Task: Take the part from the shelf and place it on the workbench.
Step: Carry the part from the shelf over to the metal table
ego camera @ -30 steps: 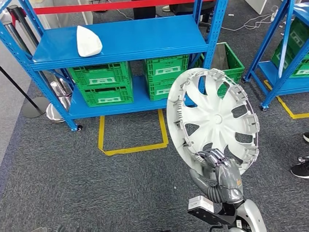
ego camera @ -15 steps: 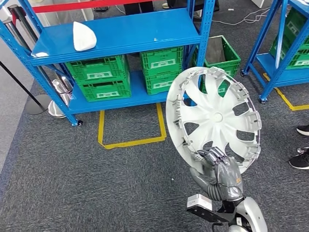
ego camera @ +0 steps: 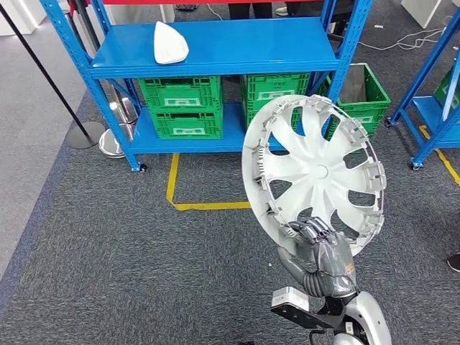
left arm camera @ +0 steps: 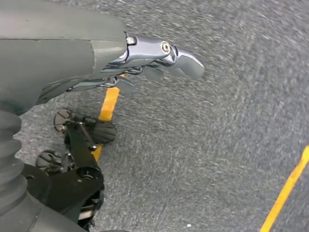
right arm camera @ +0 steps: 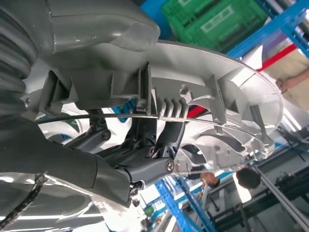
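The left hand hangs low over grey carpet, its fingers loosely extended and slightly apart, holding nothing.

To the right, the right hand grips the part, a silver wheel cover, by its lower rim. The fingers hook through the rim's inner ribs while the thumb presses the outer face. The cover stands nearly upright above the fingers, clear of the blue shelf well beyond it.

Judging by this, the carry to the bench is under way. Doing it well likely means keeping the wrist steady so the wide disc does not swing or lever out of the narrow rim grip, and keeping its far edge away from the shelf posts.

The bench lies outside these pictures, so its direction cannot be told. The cover hides the floor beyond the fingers.
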{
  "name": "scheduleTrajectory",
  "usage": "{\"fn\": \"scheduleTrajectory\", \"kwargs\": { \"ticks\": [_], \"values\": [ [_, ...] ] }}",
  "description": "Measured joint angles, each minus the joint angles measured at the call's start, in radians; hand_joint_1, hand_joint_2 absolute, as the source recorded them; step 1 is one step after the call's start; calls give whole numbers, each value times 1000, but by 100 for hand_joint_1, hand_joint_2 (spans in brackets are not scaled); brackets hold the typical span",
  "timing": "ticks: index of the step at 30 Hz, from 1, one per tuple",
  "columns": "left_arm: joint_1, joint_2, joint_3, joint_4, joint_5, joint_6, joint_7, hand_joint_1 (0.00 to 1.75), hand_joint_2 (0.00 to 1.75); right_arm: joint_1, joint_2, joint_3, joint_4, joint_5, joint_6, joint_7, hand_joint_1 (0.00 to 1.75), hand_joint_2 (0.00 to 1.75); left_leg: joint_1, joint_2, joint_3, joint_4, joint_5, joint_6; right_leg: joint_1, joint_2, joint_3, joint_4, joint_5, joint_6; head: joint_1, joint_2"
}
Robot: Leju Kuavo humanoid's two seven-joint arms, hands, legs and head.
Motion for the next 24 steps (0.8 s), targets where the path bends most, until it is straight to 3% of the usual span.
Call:
{"fn": "scheduleTrajectory", "kwargs": {
  "ticks": [1, 3, 5, 8, 10, 13, 14, 15, 16, 17, 19, 21, 23, 24],
  "values": [
    [1, -1, 1, 1, -4, 0, 0, 0, 175, 1, 0, 0, 2, 0, 0, 3, 175, 175, 1, -11, -8, 9, 1, -2, 0, 2, 27, -37, 22, 1, 0, 0],
    [2, -3, 2, 1, -8, 0, 0, 0, 175, 0, 0, 1, 4, 0, 0, 6, 175, 175, 1, -31, -27, 34, -2, -8, -1, 26, 104, -165, 63, 0, 0, 0],
    [3, -3, 3, 1, -9, 0, 0, 0, 175, -1, 0, 2, 5, 1, -1, 6, 175, 175, 0, -47, -45, 59, -5, -17, 0, 44, 143, -232, 73, -11, -1, 0],
    [6, -1, 4, 2, -10, 0, -2, 0, 175, -1, 0, 4, 6, 3, -2, 6, 175, 175, 2, -61, -59, 69, 0, -28, 1, 25, 144, -234, 80, -32, -2, 0],
    [7, 0, 5, 4, -10, 1, -2, 0, 175, -1, 2, 4, 6, 3, -2, 8, 175, 175, 4, -38, -77, 105, -24, -41, -4, 7, 144, -237, 86, -41, -7, 0],
    [5, 2, 5, 5, -11, 4, -2, 0, 175, 2, 3, 5, 6, 9, -3, 11, 175, 175, 19, 6, -154, 279, -113, -67, -5, -25, 140, -238, 87, -45, -15, 0],
    [6, 2, 6, 5, -11, 4, -1, 0, 175, 3, 3, 5, 6, 12, -3, 13, 175, 175, 26, 10, -174, 326, -128, -72, -6, -37, 140, -238, 87, -45, -15, 0],
    [7, 2, 6, 6, -11, 5, -1, 0, 175, 4, 3, 6, 6, 13, -3, 14, 175, 175, 31, 12, -179, 339, -125, -76, -6, -48, 139, -238, 86, -44, -14, 0],
    [8, 1, 7, 6, -12, 7, -1, 0, 175, 3, 3, 6, 6, 14, -3, 15, 175, 175, 35, 16, -164, 315, -105, -78, -7, -60, 139, -238, 86, -43, -14, 0],
    [9, 1, 7, 6, -12, 10, -1, 0, 175, 2, 3, 6, 6, 14, -3, 16, 175, 175, 37, 26, -132, 253, -71, -78, -7, -71, 141, -238, 85, -42, -14, 0],
    [5, 1, 10, 7, -14, 16, 1, 0, 175, -6, 4, 6, 6, 15, 1, 20, 175, 175, 31, 75, -62, 118, -23, -72, -7, -92, 144, -241, 84, -35, -14, 0],
    [2, 0, 14, 7, -18, 21, 3, 0, 175, -18, 6, 6, 6, 15, 6, 28, 175, 175, 20, 102, -40, 62, -16, -57, -4, -111, 148, -247, 86, -21, -14, 0],
    [3, 0, 16, 7, -22, 25, 4, 0, 175, -27, 10, 7, 7, 15, 10, 31, 175, 175, 18, 81, -42, 52, -12, -40, -4, -128, 154, -258, 88, -6, -13, 0],
    [6, -1, 17, 8, -23, 27, 4, 0, 175, -30, 11, 7, 7, 15, 12, 32, 175, 175, 20, 69, -38, 43, -6, -33, -5, -117, 155, -258, 84, -1, -11, 0]
  ]
}}
